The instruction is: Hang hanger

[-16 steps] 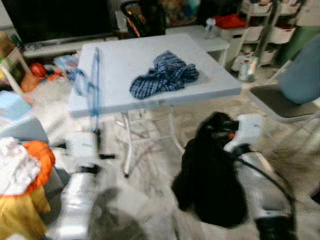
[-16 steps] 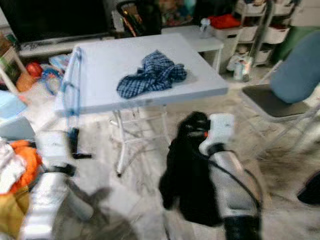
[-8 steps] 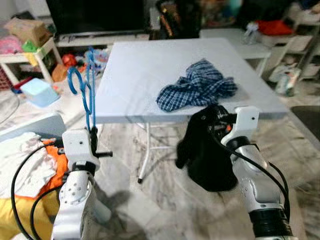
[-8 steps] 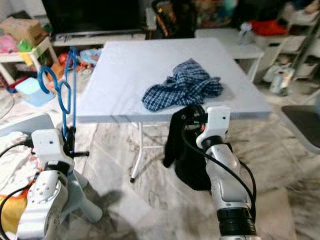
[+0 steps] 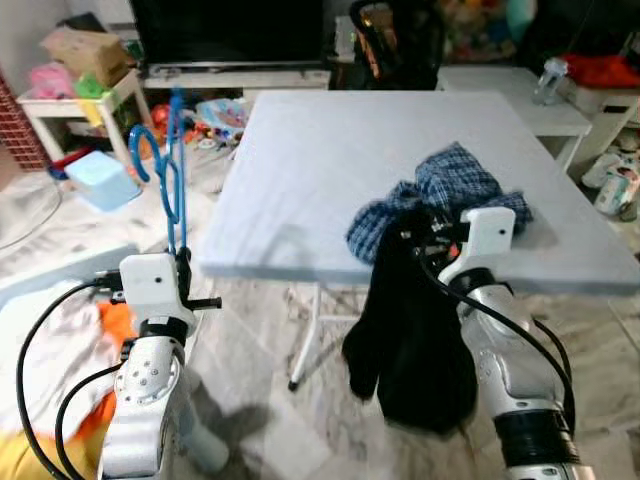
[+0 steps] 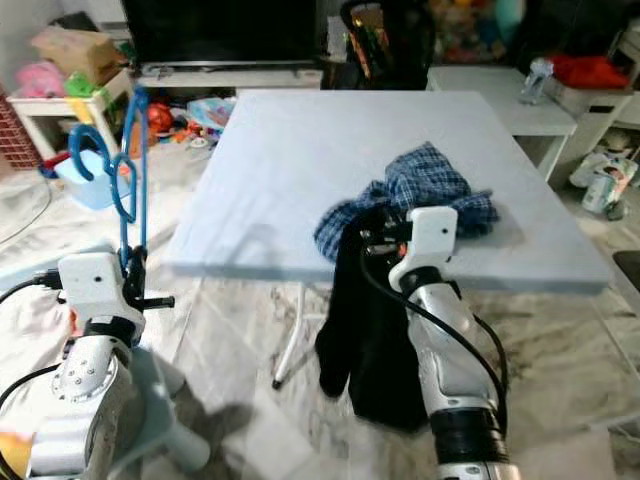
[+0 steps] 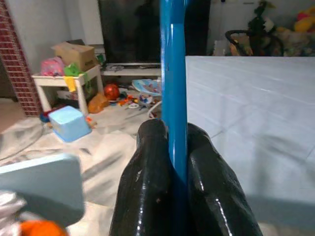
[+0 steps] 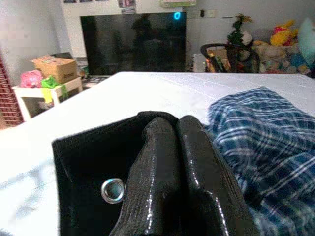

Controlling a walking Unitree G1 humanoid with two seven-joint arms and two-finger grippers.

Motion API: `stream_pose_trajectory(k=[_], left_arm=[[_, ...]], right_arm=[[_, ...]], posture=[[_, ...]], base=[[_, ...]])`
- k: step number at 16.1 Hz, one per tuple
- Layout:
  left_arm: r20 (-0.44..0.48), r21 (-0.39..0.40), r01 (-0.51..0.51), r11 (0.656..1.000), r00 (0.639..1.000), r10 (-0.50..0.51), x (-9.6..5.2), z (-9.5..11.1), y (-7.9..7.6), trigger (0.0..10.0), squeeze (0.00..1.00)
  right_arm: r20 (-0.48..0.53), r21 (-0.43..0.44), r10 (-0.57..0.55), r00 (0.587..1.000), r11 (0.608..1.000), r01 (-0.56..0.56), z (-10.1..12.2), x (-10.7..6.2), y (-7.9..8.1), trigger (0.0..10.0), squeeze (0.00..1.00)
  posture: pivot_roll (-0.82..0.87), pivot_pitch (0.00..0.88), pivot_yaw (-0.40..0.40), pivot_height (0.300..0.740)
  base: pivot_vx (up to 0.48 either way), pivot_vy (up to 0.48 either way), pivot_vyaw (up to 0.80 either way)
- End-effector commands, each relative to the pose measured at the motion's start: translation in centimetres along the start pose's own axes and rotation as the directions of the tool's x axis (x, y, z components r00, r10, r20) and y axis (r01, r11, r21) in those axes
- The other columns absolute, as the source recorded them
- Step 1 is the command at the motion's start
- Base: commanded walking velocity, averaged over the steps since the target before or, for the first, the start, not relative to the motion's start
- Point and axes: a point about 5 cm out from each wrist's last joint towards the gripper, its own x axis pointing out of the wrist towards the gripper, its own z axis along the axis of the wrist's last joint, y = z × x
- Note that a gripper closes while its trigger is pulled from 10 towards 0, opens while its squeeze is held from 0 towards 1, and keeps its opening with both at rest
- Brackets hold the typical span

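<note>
My left gripper (image 5: pixel 183 268) is shut on a blue plastic hanger (image 5: pixel 167 170), which it holds upright to the left of the table; the wrist view shows its fingers (image 7: pixel 147 191) clamped on the blue bar (image 7: pixel 173 88). At the table's front edge my right gripper (image 5: pixel 418 240) is shut on a black garment (image 5: pixel 410 340) that hangs down toward the floor. In the right wrist view the black cloth (image 8: pixel 93 177) with a metal eyelet is pinched between the fingers (image 8: pixel 172 172). A blue checked shirt (image 5: pixel 450 195) lies crumpled on the white folding table (image 5: pixel 320 160), just behind that gripper.
A dark TV (image 5: pixel 230 30) on a low stand runs along the back wall, with a black chair (image 5: pixel 395 40) behind the table. Toys, a light blue box (image 5: pixel 100 182) and a small white table (image 5: pixel 75 110) clutter the left. A laundry heap (image 5: pixel 60 330) lies at lower left.
The view has swung left and closer to the table, and the blur is gone. My right gripper with the black garment now sits at the table edge by the checked shirt. Left gripper still holds the hanger.
</note>
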Motion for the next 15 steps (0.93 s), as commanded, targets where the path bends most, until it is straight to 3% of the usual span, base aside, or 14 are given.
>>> stream_pose_trajectory(k=[1,9,15], left_arm=[[0.021,-0.005,0.033,0.999,0.999,-0.033,0.3,0.7,-0.8,10.0,0.00],[0.018,-0.005,0.086,0.996,0.996,-0.086,0.5,1.1,-1.7,10.0,0.00],[-0.021,0.005,0.079,0.997,0.997,-0.079,0.4,0.5,-2.2,10.0,0.00]], right_arm=[[0.044,-0.005,-0.019,0.999,1.000,0.019,0.9,0.2,-0.7,10.0,0.00],[0.042,-0.004,-0.030,0.999,1.000,0.030,0.7,0.2,-0.5,10.0,0.00],[0.045,0.011,-0.033,0.998,0.999,0.032,0.7,0.6,-0.5,10.0,0.00]], posture=[[-0.05,0.000,0.010,0.740],[-0.05,0.000,0.012,0.740],[-0.04,0.000,0.009,0.740]], base=[[0.454,0.000,0.00],[0.425,0.000,0.00],[0.000,0.000,0.00]])
